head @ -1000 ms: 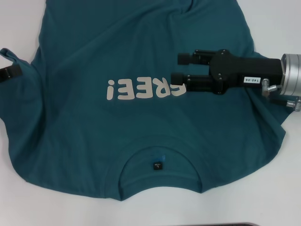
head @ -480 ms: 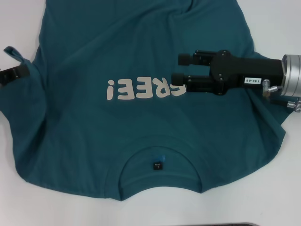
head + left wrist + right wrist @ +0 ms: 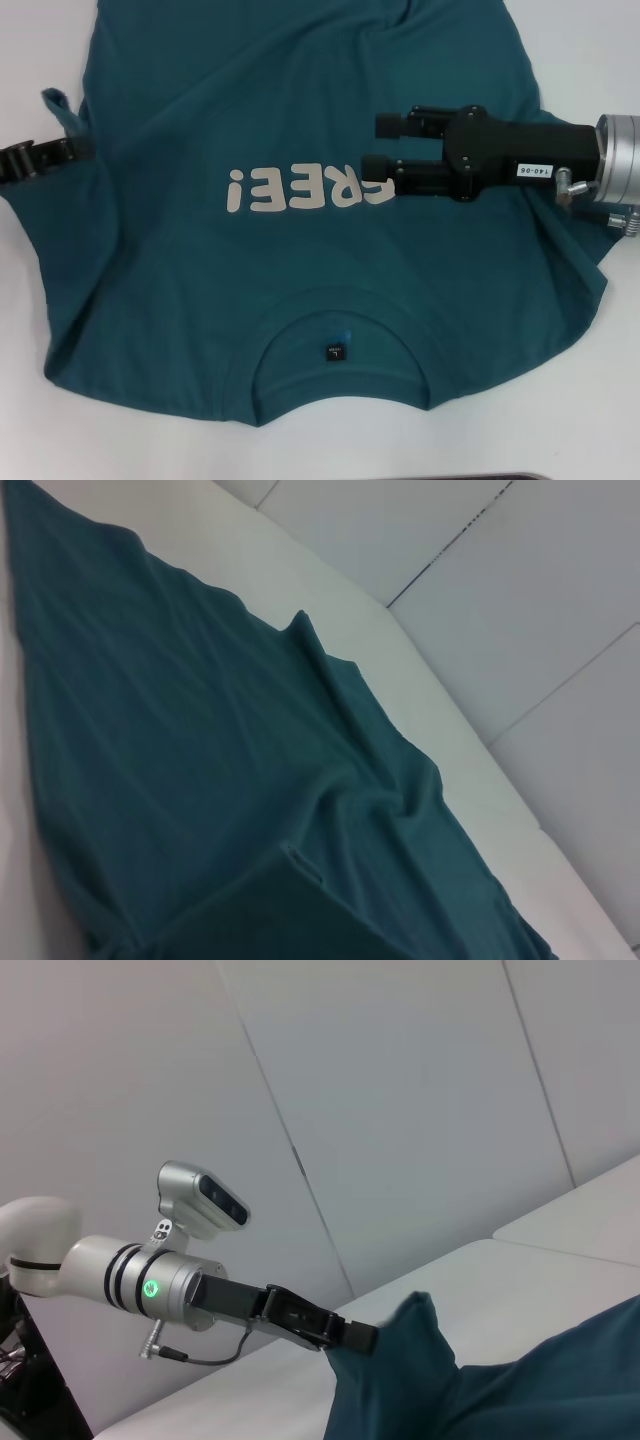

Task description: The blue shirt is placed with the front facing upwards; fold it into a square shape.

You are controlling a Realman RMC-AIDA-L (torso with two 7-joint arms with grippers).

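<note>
The blue shirt (image 3: 300, 220) covers a white table (image 3: 600, 60) beside pale wall panels (image 3: 400, 1090).

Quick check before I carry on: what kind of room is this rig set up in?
Probably a lab or test cell, not a home: a plain white table holding only the blue shirt, with bare grey panelled walls behind it.

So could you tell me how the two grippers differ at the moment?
The left gripper is shut on the blue shirt, at its left edge, moving it inward; the right gripper holds nothing. The left sits at the shirt's edge; the right hovers open over the chest lettering. Both are black.
</note>
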